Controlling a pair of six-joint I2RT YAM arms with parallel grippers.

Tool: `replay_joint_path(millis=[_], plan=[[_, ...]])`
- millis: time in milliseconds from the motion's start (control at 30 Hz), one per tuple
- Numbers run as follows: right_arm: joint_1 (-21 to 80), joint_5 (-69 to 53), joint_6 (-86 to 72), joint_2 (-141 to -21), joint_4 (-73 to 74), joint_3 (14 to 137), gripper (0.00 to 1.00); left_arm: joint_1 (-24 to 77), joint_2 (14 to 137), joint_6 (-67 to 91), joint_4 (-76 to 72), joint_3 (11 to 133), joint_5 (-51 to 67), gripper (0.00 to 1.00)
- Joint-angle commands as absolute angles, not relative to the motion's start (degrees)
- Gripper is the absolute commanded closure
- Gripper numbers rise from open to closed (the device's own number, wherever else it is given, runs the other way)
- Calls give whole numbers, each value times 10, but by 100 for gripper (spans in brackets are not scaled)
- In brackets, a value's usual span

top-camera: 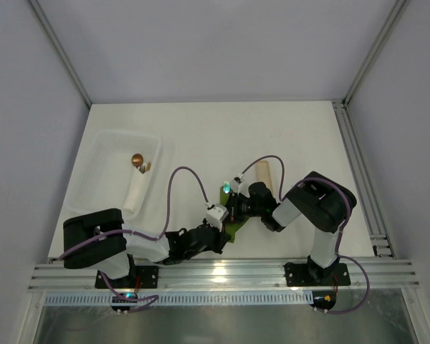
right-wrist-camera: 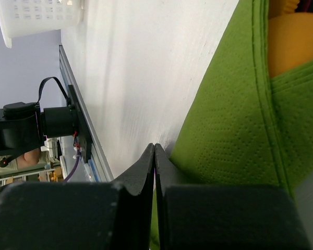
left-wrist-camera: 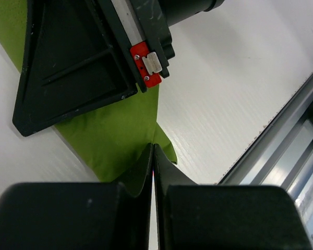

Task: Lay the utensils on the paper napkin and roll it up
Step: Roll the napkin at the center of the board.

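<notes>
The olive-green paper napkin [top-camera: 234, 229] [left-wrist-camera: 109, 135] [right-wrist-camera: 240, 114] lies crumpled near the table's front edge, between both grippers. My left gripper [top-camera: 221, 233] [left-wrist-camera: 153, 147] is shut, its tips pinching a raised fold at the napkin's corner. My right gripper [top-camera: 234, 217] [right-wrist-camera: 155, 147] is also shut, with green paper showing between its fingers. An orange utensil [right-wrist-camera: 295, 47] lies partly wrapped under a napkin fold. The tip of a shiny green-purple utensil [top-camera: 226, 188] sticks out just behind the right gripper. The rest of the utensils is hidden by the arms.
A white plastic tray [top-camera: 104, 140] [right-wrist-camera: 36, 15] stands at the left with a copper-coloured round-headed piece [top-camera: 137, 160] in it. A pale beige cylinder [top-camera: 264, 175] lies behind the right wrist. A metal rail [left-wrist-camera: 281, 135] runs along the near table edge.
</notes>
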State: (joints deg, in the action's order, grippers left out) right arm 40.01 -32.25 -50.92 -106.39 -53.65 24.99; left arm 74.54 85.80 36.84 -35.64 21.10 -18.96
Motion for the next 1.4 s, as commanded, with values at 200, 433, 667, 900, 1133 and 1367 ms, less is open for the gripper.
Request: replay_joint_path(millis=[200,433,667,900,1133,1367], plan=[[404,-292,-475,-1064,-489,250,96,743,875,369,-371,231,-234,100],[404,-291,-462,-1049,-463,258,96,743,897,420,-351,227,-229,100],[403,-279,-452,-1041,-422,294,96,742,899,473,-323,216,-235,100],[387,-293,-455,-1066,-441,305,96,743,906,492,-328,205,-236,100],[361,-311,-461,-1082,-463,312,96,743,912,508,-329,200,-233,100],[341,-326,-454,-1103,-442,355,96,744,921,515,-327,203,-233,100]])
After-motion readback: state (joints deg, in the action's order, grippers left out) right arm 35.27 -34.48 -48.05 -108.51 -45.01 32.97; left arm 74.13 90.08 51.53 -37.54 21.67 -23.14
